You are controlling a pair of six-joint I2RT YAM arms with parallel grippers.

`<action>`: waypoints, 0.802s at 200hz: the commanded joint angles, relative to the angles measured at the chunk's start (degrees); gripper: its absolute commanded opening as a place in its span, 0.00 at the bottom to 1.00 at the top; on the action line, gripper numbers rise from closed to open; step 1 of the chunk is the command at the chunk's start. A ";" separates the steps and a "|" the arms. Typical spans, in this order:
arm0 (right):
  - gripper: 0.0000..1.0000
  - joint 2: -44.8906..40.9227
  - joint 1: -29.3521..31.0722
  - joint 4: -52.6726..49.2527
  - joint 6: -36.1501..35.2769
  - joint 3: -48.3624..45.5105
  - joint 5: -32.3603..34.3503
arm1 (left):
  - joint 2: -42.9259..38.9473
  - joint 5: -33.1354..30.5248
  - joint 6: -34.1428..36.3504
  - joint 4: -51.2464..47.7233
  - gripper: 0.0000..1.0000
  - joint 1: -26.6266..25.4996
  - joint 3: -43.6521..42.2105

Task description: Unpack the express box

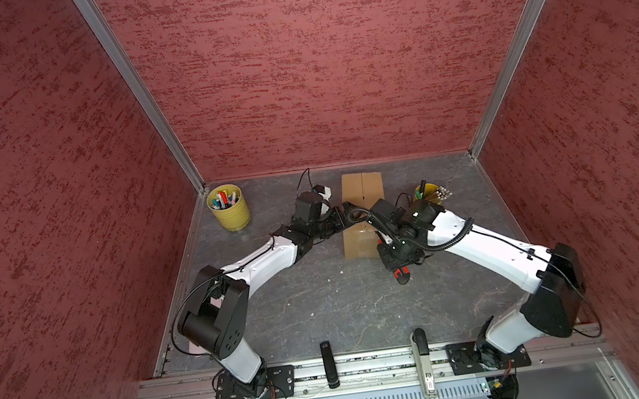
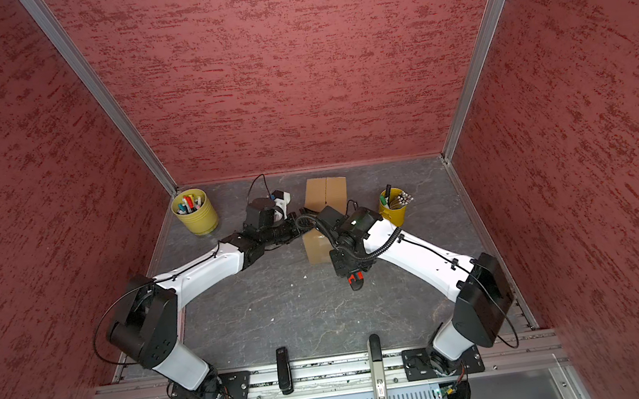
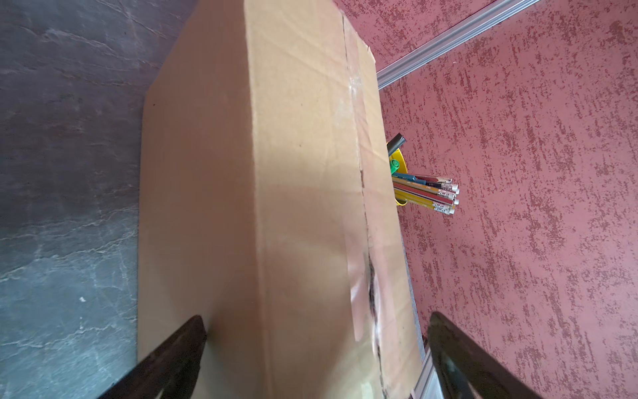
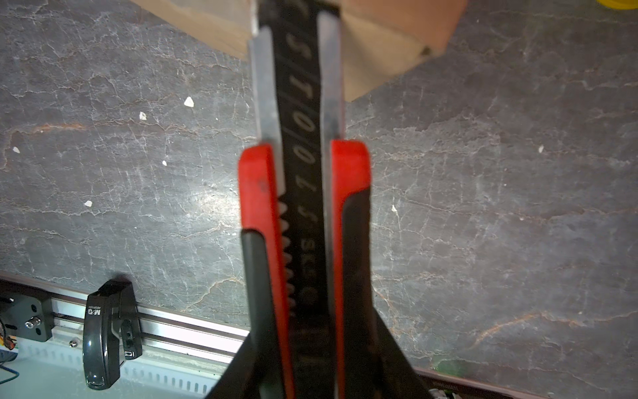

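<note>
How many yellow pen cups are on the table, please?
2. One yellow cup with markers stands in the far left corner; the second yellow cup, with pencils, stands right of the express box, partly behind the right arm. None seems hidden.

Rear centre: express box [image 1: 362,188] on worktop [image 1: 345,310]
Left of it: marker cup [image 1: 229,212]
Right of it: pencil cup [image 1: 431,195]
Its front end: utility knife [image 4: 303,172] in right tool [image 4: 307,362]
</note>
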 commanded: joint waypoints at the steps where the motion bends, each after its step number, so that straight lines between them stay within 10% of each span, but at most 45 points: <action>1: 0.00 0.84 0.20 0.25 -1.28 2.80 1.27 | -1.75 -0.69 -1.45 2.31 1.00 -1.28 -0.66; 160: 0.00 3.42 1.23 -0.93 -1.65 5.03 2.04 | -4.81 -4.89 -4.44 3.48 1.00 -4.11 -3.38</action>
